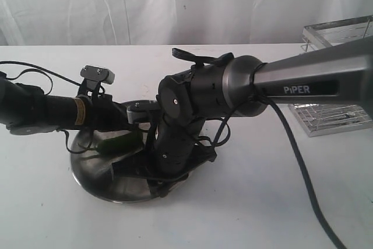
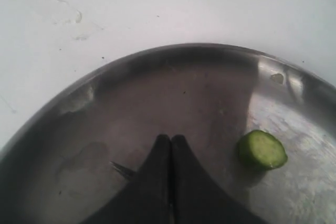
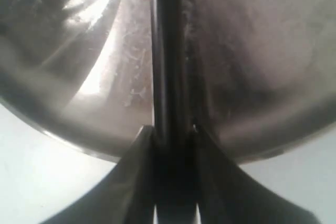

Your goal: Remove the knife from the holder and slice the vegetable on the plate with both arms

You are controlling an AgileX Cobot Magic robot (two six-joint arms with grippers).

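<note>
Both arms are over the plate [image 1: 111, 193], which sits on the white surface [image 1: 245, 202]. The left arm [image 1: 52, 112] reaches in from the left; the right arm [image 1: 303, 83], marked "PiPER", comes in from the right and bends down onto the plate. The holder [image 1: 335, 32] stands at the far right of the surface, well apart from the plate, partly behind the right arm. Left gripper [image 2: 170, 142]: fingers [image 2: 157, 156] pressed together with no gap, tips low over the plate's bare middle [image 2: 157, 93]. A thin dark sliver pokes out beside them; cannot tell what it is. A round green cut slice [image 2: 261, 149] lies flat on the plate, near the fingers but not touching. Right gripper [image 3: 170, 129]: fingers [image 3: 139, 145] pinch the knife [image 3: 168, 51], which runs straight out from between them, seen edge-on, across the plate [image 3: 79, 77]. Cannot tell whether the edge touches the metal. Vegetable [image 1: 116, 142]: a long green piece shows on the plate below the left gripper, mostly in view.
</note>
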